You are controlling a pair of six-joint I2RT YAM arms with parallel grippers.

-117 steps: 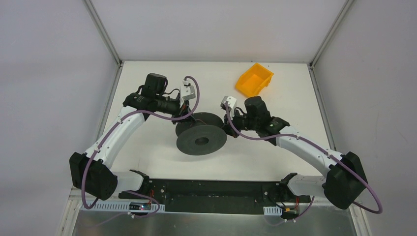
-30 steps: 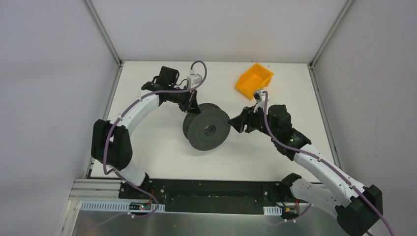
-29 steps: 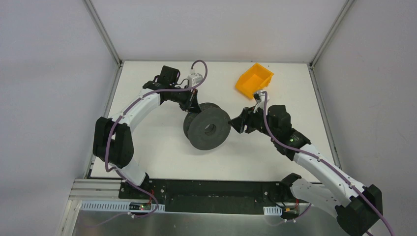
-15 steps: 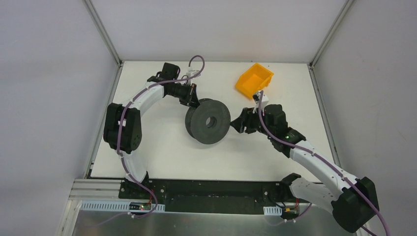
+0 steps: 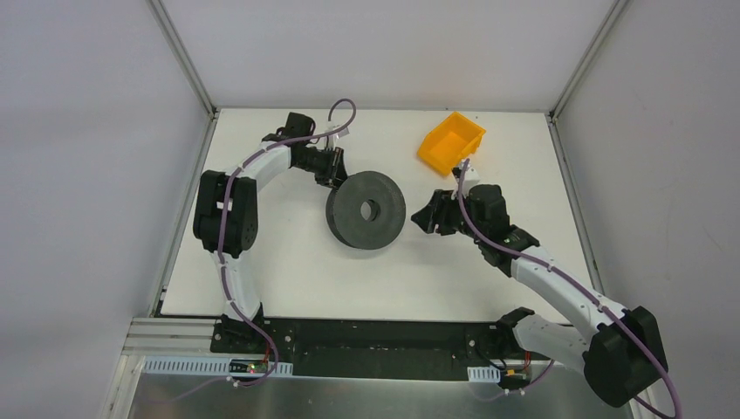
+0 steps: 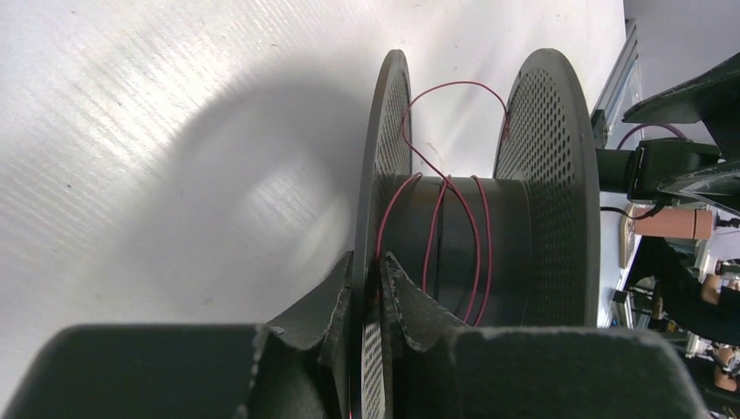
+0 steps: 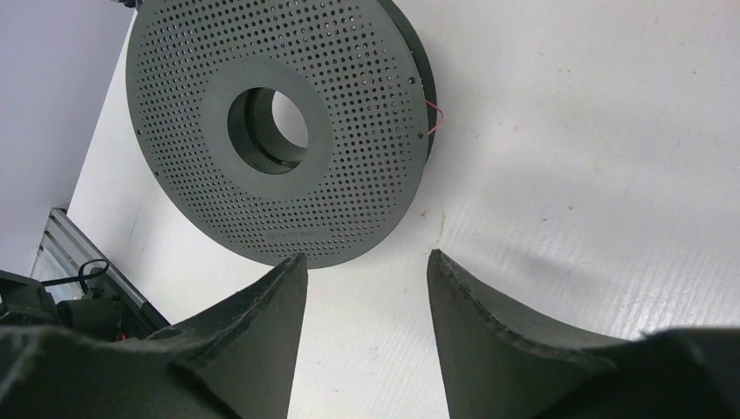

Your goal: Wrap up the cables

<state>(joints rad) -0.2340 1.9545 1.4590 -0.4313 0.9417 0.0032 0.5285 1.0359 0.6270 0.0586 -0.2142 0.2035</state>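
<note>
A black spool (image 5: 366, 209) with perforated flanges is held over mid-table, one flange face turned up. The cable (image 6: 478, 253), a thread-thin red wire, runs in a few loose turns around the hub, with a loop arching between the flanges. A short bit of the cable (image 7: 434, 112) shows at the rim in the right wrist view. My left gripper (image 5: 336, 175) is at the spool's far-left rim. In the left wrist view this gripper (image 6: 366, 262) is shut on the thin edge of the flange nearer the table. My right gripper (image 5: 421, 218) stands open just right of the spool (image 7: 279, 131), touching nothing.
An orange bin (image 5: 449, 140) sits at the back right, behind the right arm. White walls and metal posts close off the table's back and sides. A black rail (image 5: 375, 336) with the arm bases lines the near edge.
The spool has tipped to face further upward and shifted slightly back. The left arm has reached farther back with it. The right gripper has opened beside it.
</note>
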